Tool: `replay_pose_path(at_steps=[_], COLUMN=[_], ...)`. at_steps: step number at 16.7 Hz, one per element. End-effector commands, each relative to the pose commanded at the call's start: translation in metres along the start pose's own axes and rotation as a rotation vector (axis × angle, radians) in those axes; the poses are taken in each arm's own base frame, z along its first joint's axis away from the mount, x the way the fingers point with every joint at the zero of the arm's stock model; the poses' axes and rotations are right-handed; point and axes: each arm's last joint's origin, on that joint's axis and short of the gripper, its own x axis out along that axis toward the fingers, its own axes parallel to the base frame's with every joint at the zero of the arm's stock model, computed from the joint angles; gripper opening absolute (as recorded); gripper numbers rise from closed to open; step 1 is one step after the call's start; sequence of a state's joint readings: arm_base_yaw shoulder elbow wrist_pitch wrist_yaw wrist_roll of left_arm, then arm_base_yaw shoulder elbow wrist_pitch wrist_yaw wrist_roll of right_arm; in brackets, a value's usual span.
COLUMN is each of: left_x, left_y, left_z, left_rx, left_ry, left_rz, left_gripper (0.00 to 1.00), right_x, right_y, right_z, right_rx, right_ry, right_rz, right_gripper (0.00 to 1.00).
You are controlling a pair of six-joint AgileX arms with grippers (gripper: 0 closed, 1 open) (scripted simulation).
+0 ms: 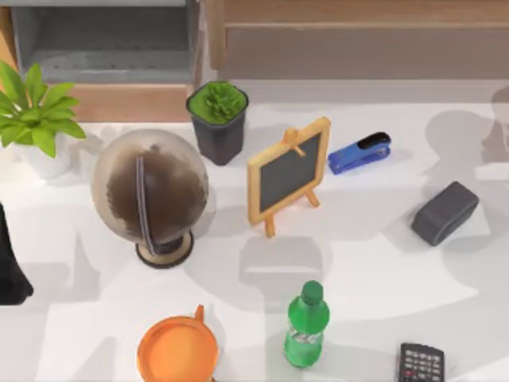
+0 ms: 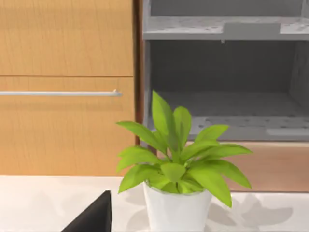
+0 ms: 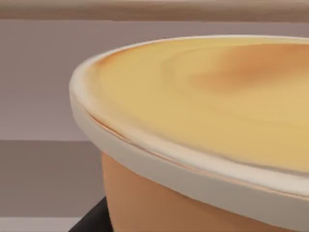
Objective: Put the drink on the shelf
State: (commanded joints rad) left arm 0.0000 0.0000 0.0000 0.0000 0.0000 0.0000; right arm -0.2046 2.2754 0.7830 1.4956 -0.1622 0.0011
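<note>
Top view: translucent green drink (image 1: 305,328) upright beside round orange mug (image 1: 176,350).

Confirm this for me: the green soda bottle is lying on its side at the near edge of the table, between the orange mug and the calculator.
One thing is wrong: the drink is not lying down. The top view shows it standing upright, cap up. The rest holds: it is at the table's near edge, with the orange mug to its left and the calculator to its right.

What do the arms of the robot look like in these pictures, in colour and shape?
Little of them shows. The left arm is a plain black, smooth shape at the top view's left edge, with no visible cables or markings. The wrist views each show a black, angular corner at the picture's edge.
</note>
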Motion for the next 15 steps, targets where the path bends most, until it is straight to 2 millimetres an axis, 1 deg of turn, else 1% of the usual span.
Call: replay_pose_path(at_steps=[11,12,15], left_x=[0.0000,0.0000,0.0000], left_y=[0.0000,0.0000,0.0000], left_z=[0.0000,0.0000,0.0000], left_rx=[0.000,0.000,0.000], left_ry=[0.000,0.000,0.000], left_rz=[0.000,0.000,0.000], left_gripper=[1.00,1.00,1.00], right_x=[0.0000,0.0000,0.0000], right_y=[0.0000,0.0000,0.0000], right_z=[0.0000,0.0000,0.0000], right_rx=[0.000,0.000,0.000], right_ry=[0.000,0.000,0.000], right_rz=[0.000,0.000,0.000], right_gripper=[0.02,0.00,0.00])
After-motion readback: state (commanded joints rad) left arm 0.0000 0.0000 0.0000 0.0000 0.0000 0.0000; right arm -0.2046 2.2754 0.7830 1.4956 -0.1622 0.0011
